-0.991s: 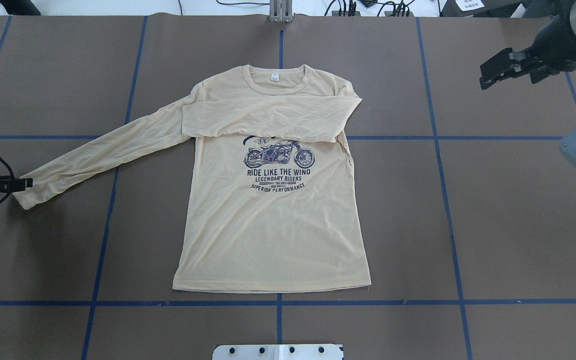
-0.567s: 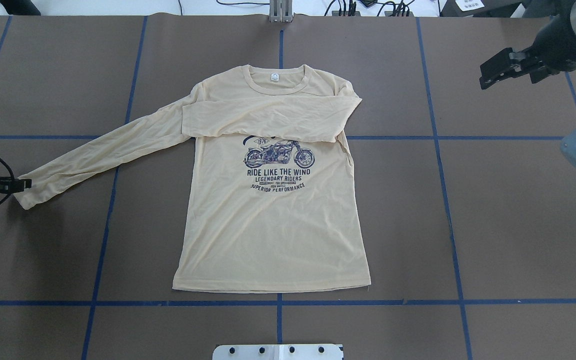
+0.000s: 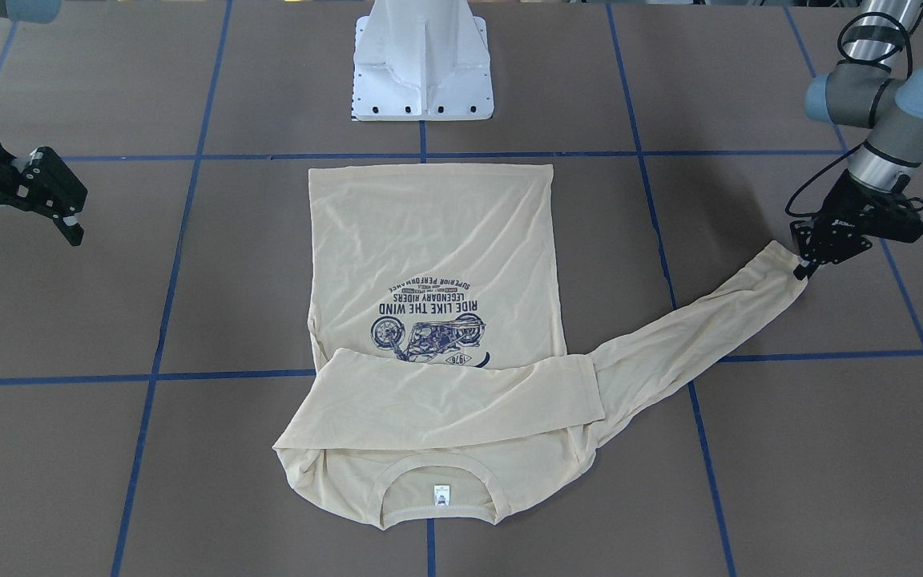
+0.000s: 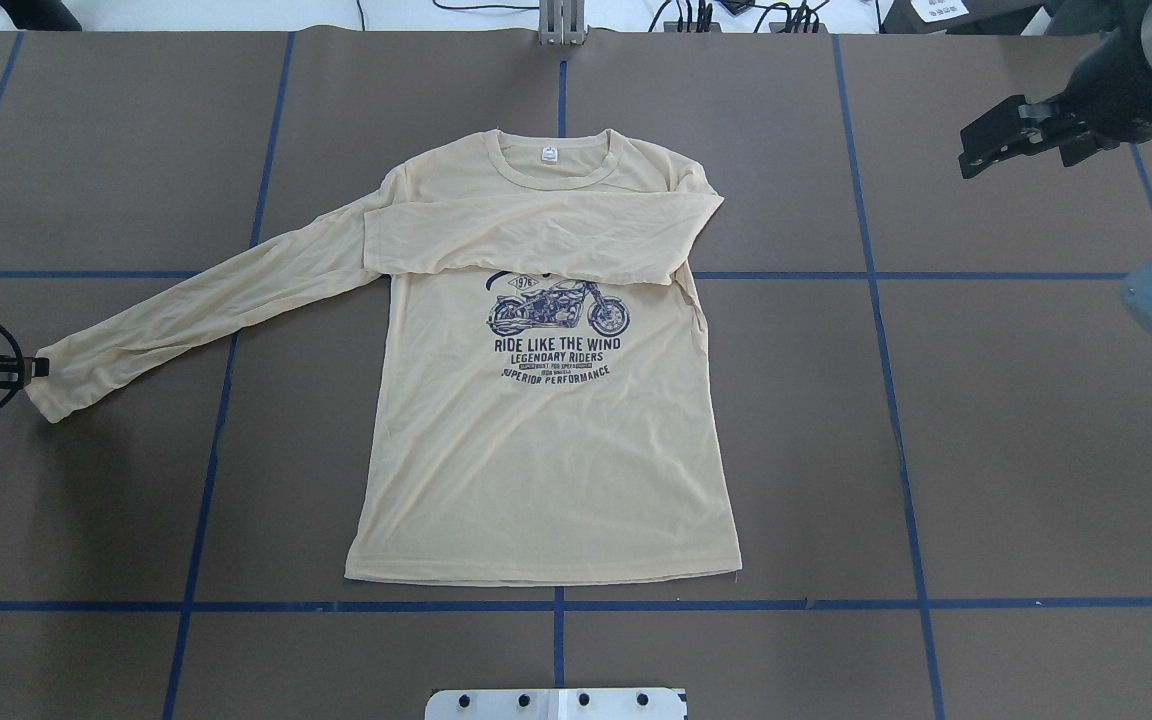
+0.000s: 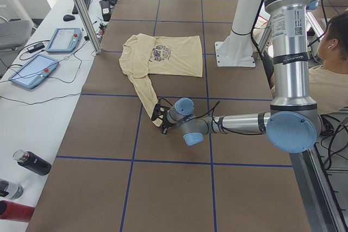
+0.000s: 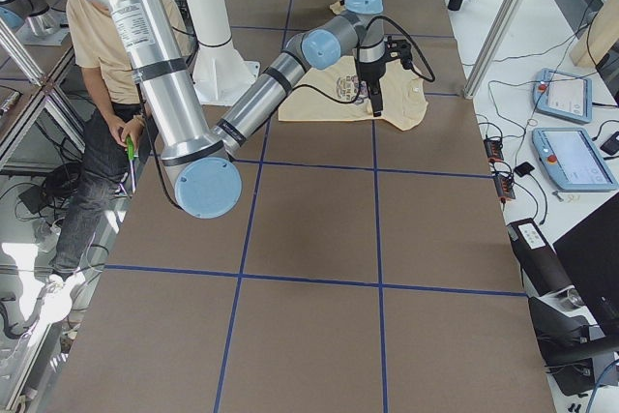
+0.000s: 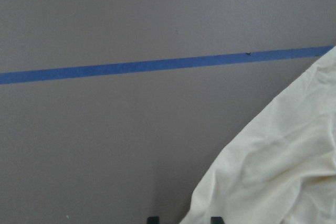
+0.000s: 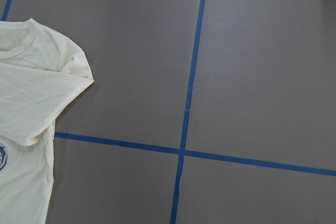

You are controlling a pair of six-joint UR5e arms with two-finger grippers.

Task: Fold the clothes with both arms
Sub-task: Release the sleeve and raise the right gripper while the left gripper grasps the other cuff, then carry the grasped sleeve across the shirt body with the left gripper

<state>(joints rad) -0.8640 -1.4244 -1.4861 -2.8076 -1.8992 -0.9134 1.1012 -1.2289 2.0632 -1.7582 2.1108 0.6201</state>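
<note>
Lying flat and print-up at the middle of the brown table (image 4: 1036, 450): a pale cream T-shirt (image 4: 546, 450), folding one sleeve over the chest and stretching the other out leftward. Gripping that sleeve's cuff (image 4: 54, 392) with the left gripper (image 3: 801, 267), fingertips closed on the edge. Hovering the right gripper (image 3: 26, 244) wide and empty, well apart.

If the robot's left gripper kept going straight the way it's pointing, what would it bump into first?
The cuff of the stretched-out sleeve on the T-shirt. The left gripper is right at it; the wrist view shows cloth between its tips.
</note>
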